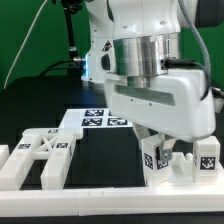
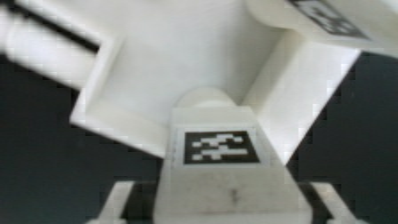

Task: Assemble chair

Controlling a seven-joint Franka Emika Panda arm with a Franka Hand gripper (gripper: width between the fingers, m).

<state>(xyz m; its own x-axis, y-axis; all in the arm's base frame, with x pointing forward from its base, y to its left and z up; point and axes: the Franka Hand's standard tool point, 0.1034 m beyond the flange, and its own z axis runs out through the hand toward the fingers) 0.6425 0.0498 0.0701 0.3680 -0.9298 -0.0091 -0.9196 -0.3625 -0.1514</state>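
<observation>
The chair is in loose white pieces on the black table. My gripper (image 1: 163, 150) reaches down at the front, on the exterior view's right, over an upright white tagged leg piece (image 1: 152, 162). In the wrist view that leg piece (image 2: 217, 140) fills the space between my two fingers (image 2: 125, 200), its square tag facing the camera, and the gripper (image 2: 219, 203) is shut on it. A wide white chair slab (image 2: 169, 70) lies just beyond it. An X-braced chair piece (image 1: 45, 155) rests at the exterior view's left.
The marker board (image 1: 105, 118) lies behind the gripper. Another tagged white block (image 1: 207, 157) stands close to the gripper, at the exterior view's right. A long white border rail (image 1: 110, 200) runs along the front edge. The robot's body hides the table behind it.
</observation>
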